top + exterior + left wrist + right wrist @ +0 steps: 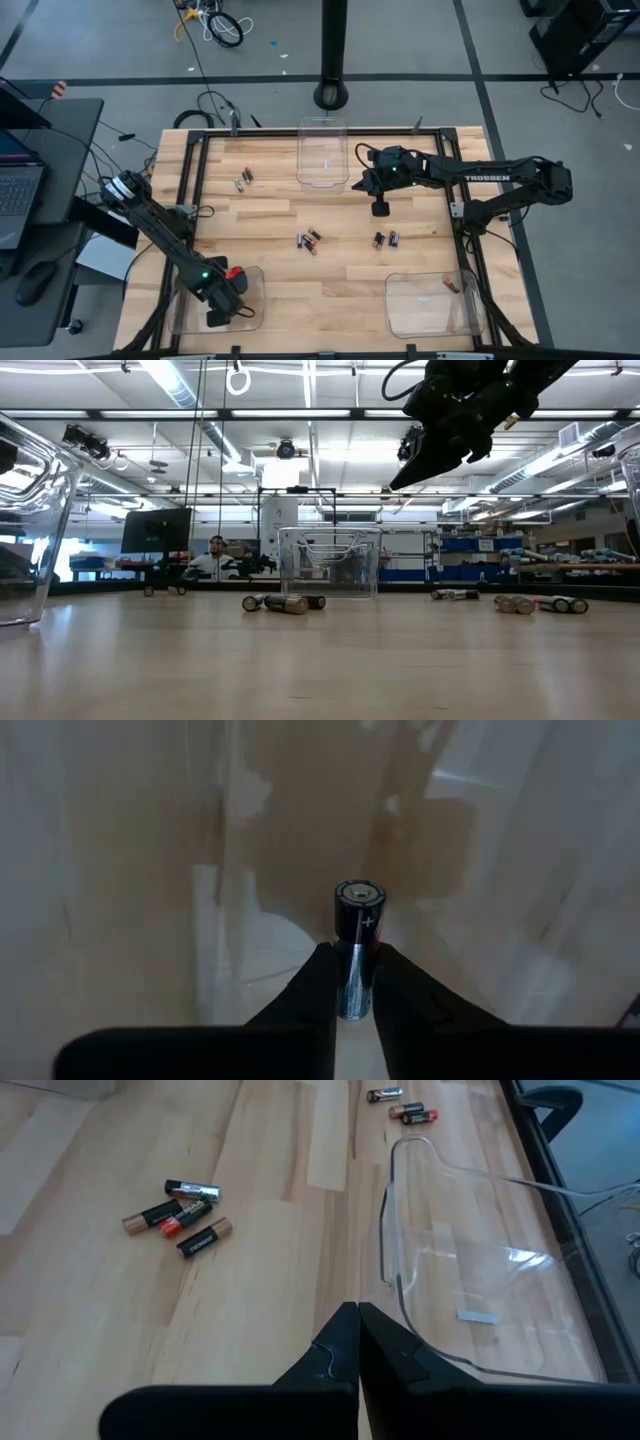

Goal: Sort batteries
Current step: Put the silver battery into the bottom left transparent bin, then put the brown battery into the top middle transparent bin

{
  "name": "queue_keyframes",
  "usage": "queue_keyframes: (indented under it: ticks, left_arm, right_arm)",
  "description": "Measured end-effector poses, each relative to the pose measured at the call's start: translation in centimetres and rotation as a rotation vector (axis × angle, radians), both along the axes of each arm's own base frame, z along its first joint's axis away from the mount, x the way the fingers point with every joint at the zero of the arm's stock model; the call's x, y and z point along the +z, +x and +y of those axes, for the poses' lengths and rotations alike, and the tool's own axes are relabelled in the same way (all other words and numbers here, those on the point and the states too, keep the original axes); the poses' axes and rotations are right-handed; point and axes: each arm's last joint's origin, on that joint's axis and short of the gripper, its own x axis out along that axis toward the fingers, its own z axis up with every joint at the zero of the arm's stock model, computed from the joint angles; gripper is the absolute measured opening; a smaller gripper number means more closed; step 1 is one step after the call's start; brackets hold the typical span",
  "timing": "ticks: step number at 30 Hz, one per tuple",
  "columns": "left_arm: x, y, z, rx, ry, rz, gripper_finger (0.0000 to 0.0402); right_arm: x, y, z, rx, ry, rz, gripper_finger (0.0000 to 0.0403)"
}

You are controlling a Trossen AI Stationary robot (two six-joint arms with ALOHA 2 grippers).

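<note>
Clear bin (255, 300) around left gripper (217, 318) clamping battery (358, 945); right gripper (380, 209) closed, empty.

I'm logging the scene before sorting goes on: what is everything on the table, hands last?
Table: one, light wood, black frame.
Clear bins: three; top middle, bottom left, bottom right of the high view.
Loose batteries: about eleven, black, copper-ended or silvery; three upper left, four centre, four right of those.
Binned battery: one, bottom right bin.
Held battery: one, black, in the left hand.
Left hand: over the bottom left bin, shut on the held battery.
Right hand: shut, empty, above the table.
</note>
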Motion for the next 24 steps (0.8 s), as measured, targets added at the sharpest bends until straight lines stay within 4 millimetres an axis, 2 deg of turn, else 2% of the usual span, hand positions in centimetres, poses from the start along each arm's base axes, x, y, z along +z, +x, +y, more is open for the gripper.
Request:
queue_keyframes:
  ticks: [6, 11, 15, 19, 21, 24]
  left_arm:
    - [0.5, 0.4, -0.3, 0.031, -0.013, -0.011, 0.0139]
    - [1.7, 0.9, -0.9, 0.058, -0.035, -0.030, 0.0146]
    - [3.7, 1.7, -1.5, 0.064, -0.029, -0.074, 0.0115]
    - [6.2, 2.1, -1.5, 0.085, 0.070, -0.159, 0.0055]
    - [7.6, 2.2, -1.0, 0.106, 0.095, -0.234, 0.0020]
    - [9.5, 2.3, 0.3, 0.161, 0.101, -0.366, 0.0009]
  right_arm:
    - [0.0, 0.0, 0.0, 0.000, 0.000, 0.001, 0.0010]
    - [0.0, 0.0, 0.0, 0.002, -0.003, 0.002, 0.0010]
    - [0.0, 0.0, 0.0, 0.006, -0.007, 0.002, 0.0010]
    - [0.1, 0.0, 0.0, 0.012, -0.017, -0.006, 0.0010]
    - [0.1, 0.1, 0.0, 0.016, -0.025, -0.012, 0.0010]
    - [0.2, 0.1, 0.0, 0.017, -0.029, -0.021, 0.0010]
